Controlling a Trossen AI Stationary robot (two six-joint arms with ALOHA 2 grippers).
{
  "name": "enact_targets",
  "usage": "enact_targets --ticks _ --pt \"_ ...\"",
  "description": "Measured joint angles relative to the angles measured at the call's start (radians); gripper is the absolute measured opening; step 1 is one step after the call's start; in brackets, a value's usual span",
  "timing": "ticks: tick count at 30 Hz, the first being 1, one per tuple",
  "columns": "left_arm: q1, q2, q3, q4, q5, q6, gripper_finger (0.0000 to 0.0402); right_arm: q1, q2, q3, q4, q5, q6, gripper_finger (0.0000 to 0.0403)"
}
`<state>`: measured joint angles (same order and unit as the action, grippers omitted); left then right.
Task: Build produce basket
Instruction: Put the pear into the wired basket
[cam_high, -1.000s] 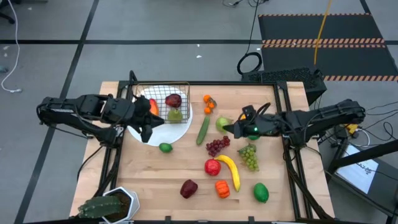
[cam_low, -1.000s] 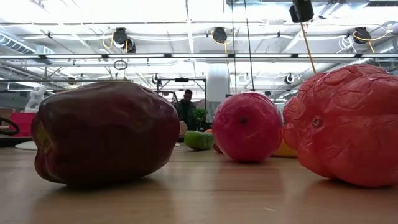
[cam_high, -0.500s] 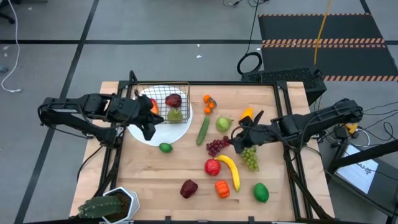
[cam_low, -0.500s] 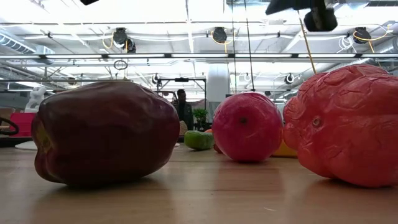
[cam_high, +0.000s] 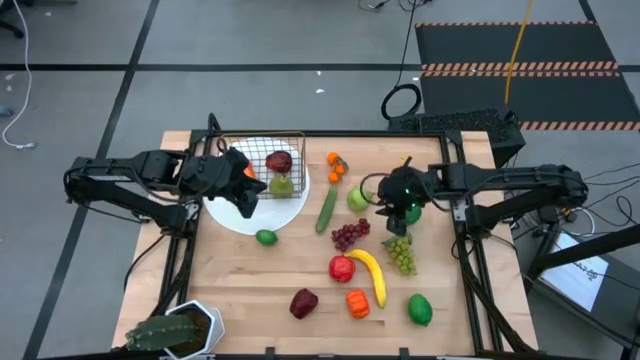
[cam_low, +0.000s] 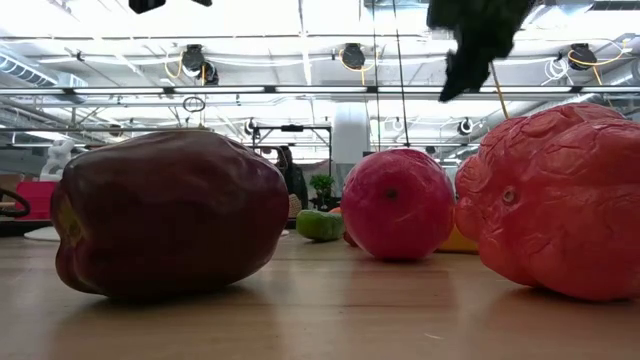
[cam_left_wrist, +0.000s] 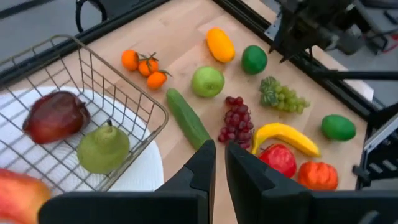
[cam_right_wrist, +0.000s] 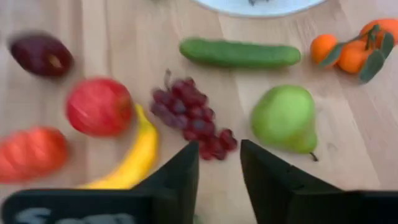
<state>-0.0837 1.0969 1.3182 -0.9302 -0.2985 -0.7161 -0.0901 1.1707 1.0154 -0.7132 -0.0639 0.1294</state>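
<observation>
The right gripper, fingers now parted and empty, has been swung back over the purple grapes on the tabletop, suggesting a fresh pick, while the left gripper, fingers together, is held beside the dark wire basket.

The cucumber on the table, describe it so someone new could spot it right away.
Start at the white plate under the wire basket. Just off the plate's edge, toward the right arm, lies the cucumber. It is the only long, straight, dark green piece; the purple grapes beside it are a cluster.
</observation>
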Motion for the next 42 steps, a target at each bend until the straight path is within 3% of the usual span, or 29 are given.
enact_targets --ticks 5,13,15,20,42 --pt "-0.001 0.000 0.000 0.001 0.000 -0.078 0.0035 -0.131 0.000 -0.134 0.121 -0.091 -0.194 0.0162" --pt "-0.014 0.010 0.000 0.001 0.000 -0.153 0.0035 -0.287 0.009 -0.332 0.437 -0.098 -0.465 0.0175" --pt "-0.020 0.011 0.000 0.001 0.001 -0.162 0.0035 -0.327 0.023 -0.355 0.463 -0.103 -0.519 0.0173" --pt "-0.023 0.040 0.000 0.001 0.001 -0.201 0.0035 -0.415 0.092 -0.366 0.461 -0.234 -0.624 0.0170" --pt "-0.023 0.149 0.000 0.182 0.005 -0.232 0.0035 -0.441 0.358 -0.366 0.587 -0.252 -0.833 0.0164"
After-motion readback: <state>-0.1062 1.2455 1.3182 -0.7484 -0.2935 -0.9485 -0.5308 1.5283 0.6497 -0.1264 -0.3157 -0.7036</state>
